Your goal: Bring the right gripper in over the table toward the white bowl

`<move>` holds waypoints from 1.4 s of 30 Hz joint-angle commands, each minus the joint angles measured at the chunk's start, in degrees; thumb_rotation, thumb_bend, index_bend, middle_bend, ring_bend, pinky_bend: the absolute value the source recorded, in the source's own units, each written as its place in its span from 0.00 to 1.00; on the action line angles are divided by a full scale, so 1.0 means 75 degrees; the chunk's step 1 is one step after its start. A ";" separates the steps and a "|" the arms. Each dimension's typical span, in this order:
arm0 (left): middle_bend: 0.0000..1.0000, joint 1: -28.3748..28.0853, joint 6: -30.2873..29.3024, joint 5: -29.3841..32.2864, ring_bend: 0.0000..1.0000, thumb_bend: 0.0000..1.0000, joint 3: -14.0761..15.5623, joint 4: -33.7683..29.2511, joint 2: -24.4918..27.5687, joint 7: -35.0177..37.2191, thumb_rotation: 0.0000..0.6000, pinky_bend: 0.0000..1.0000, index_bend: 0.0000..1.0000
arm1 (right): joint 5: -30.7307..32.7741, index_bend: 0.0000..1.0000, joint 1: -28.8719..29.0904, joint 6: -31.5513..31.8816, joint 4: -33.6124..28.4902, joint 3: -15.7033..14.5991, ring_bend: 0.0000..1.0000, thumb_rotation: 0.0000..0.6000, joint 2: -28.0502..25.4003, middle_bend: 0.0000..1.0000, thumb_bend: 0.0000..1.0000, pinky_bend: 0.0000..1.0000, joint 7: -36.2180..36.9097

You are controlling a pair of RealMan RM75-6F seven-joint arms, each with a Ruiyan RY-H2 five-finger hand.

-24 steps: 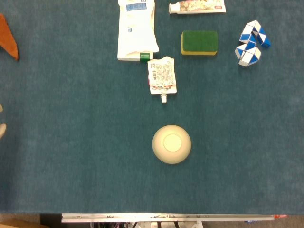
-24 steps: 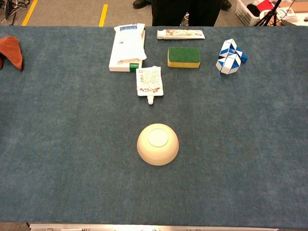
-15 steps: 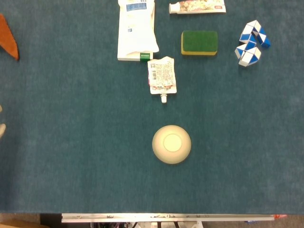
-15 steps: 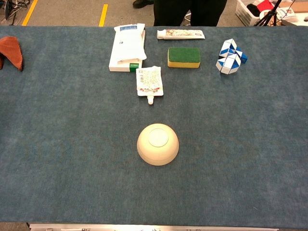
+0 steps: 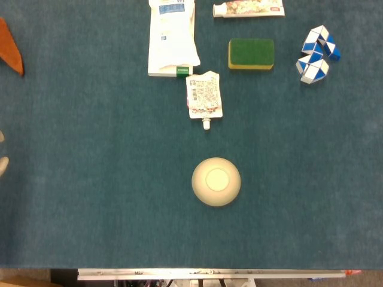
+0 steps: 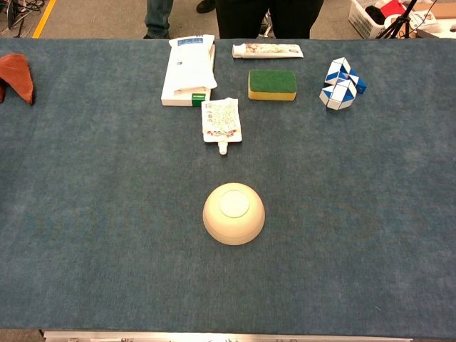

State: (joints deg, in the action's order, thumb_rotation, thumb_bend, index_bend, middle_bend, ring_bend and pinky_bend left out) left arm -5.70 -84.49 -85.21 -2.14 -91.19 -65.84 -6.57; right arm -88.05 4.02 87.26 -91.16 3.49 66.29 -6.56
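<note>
The white bowl (image 5: 216, 182) lies upside down, its base ring facing up, at the centre of the blue table, a little towards the near edge; the chest view shows the bowl (image 6: 234, 213) too. My right hand appears in neither view. At the far left edge of the head view two pale fingertips (image 5: 3, 165) of my left hand poke in, well away from the bowl. Too little of that hand shows to tell how it is held.
Beyond the bowl lie a spouted pouch (image 5: 204, 95), a white box (image 5: 172, 39), a green sponge (image 5: 251, 54), a tube (image 5: 248, 8) and a blue-white twist puzzle (image 5: 317, 54). An orange cloth (image 5: 11, 52) sits far left. People stand behind the table's far edge (image 6: 271, 38).
Nothing on the table has moved. Behind the far edge, a person's legs have come into the chest view at the left of the standing figure.
</note>
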 commanded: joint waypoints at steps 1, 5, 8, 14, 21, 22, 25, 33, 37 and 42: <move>0.34 0.0013 -0.0014 -0.0002 0.32 0.21 0.0008 -0.0019 0.0010 -0.0032 1.00 0.48 0.47 | -0.0003 0.46 -0.0001 0.0007 -0.0017 0.0006 0.26 1.00 -0.0012 0.44 0.18 0.10 0.0019; 0.34 0.0029 -0.0038 0.0000 0.32 0.21 0.0010 -0.0059 0.0014 -0.0083 1.00 0.48 0.47 | -0.0036 0.46 0.0017 -0.0004 -0.0010 0.0008 0.26 1.00 -0.0021 0.44 0.18 0.10 0.0093; 0.34 0.0050 -0.0061 0.0019 0.33 0.21 0.0009 -0.0084 0.0032 -0.0110 1.00 0.48 0.47 | -0.0020 0.48 0.0040 -0.0057 0.0014 0.0011 0.26 1.00 -0.0022 0.44 0.18 0.10 0.0136; 0.34 0.0066 -0.0077 0.0039 0.33 0.21 0.0004 -0.0144 0.0055 -0.0173 1.00 0.48 0.47 | -0.0028 0.49 0.0075 -0.0140 0.0026 -0.0010 0.26 1.00 -0.0030 0.44 0.18 0.10 0.0191; 0.34 0.0077 -0.0081 0.0043 0.33 0.21 0.0007 -0.0169 0.0094 -0.0196 1.00 0.48 0.47 | -0.0115 0.54 0.0095 -0.0103 0.0039 -0.0008 0.29 1.00 -0.0043 0.46 0.09 0.10 0.0347; 0.34 0.0081 -0.0090 0.0040 0.33 0.21 0.0005 -0.0176 0.0097 -0.0194 1.00 0.48 0.47 | -0.0133 0.57 0.0097 -0.0079 0.0054 -0.0001 0.31 1.00 -0.0033 0.49 0.08 0.10 0.0366; 0.35 0.0096 -0.0134 0.0013 0.33 0.21 0.0003 -0.0199 0.0107 -0.0186 1.00 0.48 0.47 | -0.0150 0.68 0.0086 -0.0016 0.0066 0.0018 0.46 1.00 -0.0003 0.63 0.02 0.10 0.0421; 0.35 0.0102 -0.0121 0.0021 0.34 0.21 0.0009 -0.0205 0.0106 -0.0232 1.00 0.48 0.47 | -0.0059 0.94 0.0078 0.0011 0.0045 0.0072 0.69 1.00 0.0047 0.85 0.00 0.10 0.0450; 0.35 0.0106 -0.0128 0.0012 0.34 0.21 0.0010 -0.0215 0.0116 -0.0226 1.00 0.48 0.47 | 0.0104 1.00 0.0111 -0.0292 -0.0191 0.0002 0.73 1.00 -0.0119 0.89 0.00 0.10 0.0533; 0.35 0.0113 -0.0134 0.0000 0.34 0.21 0.0017 -0.0219 0.0117 -0.0222 1.00 0.48 0.47 | 0.0206 1.00 0.0174 -0.0611 -0.0418 -0.0077 0.74 1.00 -0.0313 0.91 0.00 0.10 0.0659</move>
State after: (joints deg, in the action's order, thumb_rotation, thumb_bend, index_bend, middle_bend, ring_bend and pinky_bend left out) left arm -4.85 -85.49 -85.21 -2.01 -92.83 -64.96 -8.24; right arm -86.70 5.15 83.05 -93.96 3.11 64.28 -1.92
